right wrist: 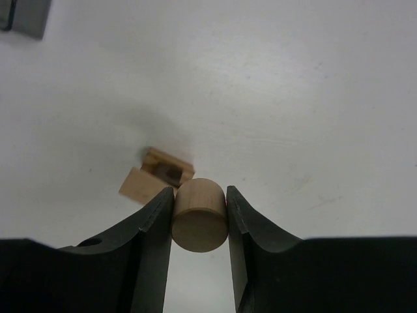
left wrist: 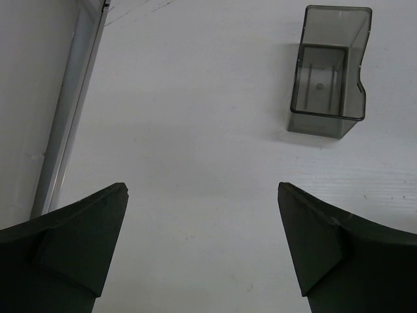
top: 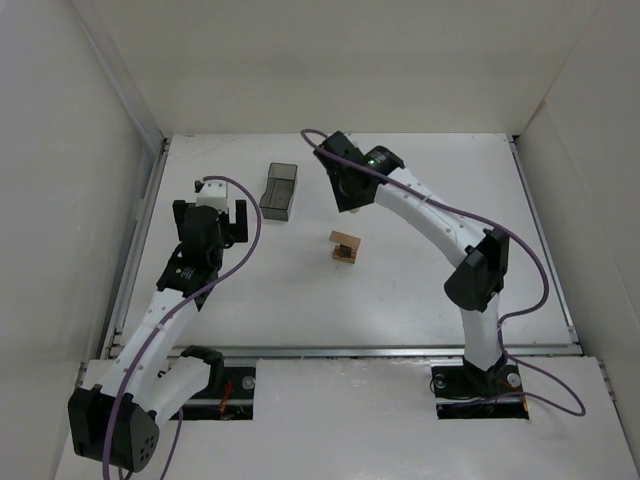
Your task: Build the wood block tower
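The wood block tower point(top: 345, 247) is a small stack of light-tan blocks at the table's middle; it also shows in the right wrist view point(right wrist: 156, 175), above and left of the fingers. My right gripper point(right wrist: 199, 195) is shut on a round wooden cylinder block point(right wrist: 199, 215), held well above the table; in the top view it point(top: 348, 195) hangs behind the tower. My left gripper point(left wrist: 202, 192) is open and empty over bare table at the left, and in the top view it point(top: 207, 235) is seen there too.
A dark translucent grey bin point(top: 279, 189) stands behind and left of the tower, empty in the left wrist view point(left wrist: 329, 70). White walls enclose the table; a metal rail point(left wrist: 65, 124) runs along the left edge.
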{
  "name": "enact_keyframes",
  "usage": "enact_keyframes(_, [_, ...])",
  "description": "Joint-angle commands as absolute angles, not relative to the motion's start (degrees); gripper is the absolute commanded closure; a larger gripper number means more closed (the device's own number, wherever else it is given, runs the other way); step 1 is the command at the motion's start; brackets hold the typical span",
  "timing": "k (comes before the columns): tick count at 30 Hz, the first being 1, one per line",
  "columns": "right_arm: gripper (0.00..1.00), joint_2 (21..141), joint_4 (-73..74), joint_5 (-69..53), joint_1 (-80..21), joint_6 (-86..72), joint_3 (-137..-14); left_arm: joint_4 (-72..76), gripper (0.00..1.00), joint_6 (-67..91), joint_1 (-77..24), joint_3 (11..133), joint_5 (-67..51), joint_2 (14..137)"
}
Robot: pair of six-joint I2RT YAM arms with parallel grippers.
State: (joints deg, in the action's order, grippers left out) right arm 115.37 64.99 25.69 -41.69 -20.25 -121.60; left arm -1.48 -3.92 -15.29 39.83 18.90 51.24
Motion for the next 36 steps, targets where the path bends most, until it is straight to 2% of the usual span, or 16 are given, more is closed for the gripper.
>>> enact_keyframes(1, [1.00, 113.7, 69.2, 22.8, -45.1, -20.1, -119.9, -0.1, 0.01, -3.0, -15.1, 39.6, 18.3, 50.0])
enact_keyframes(9, [1.00, 111.7, 65.5, 15.8, -46.2, -21.4, -113.9, -0.1, 0.01, -3.0, -15.1, 39.6, 17.8, 50.0])
enact_keyframes(36, [1.00, 114.9, 62.8, 17.1, -46.2, -19.7, -112.2, -0.6, 0.01, -3.0, -15.1, 39.6, 18.4, 49.5])
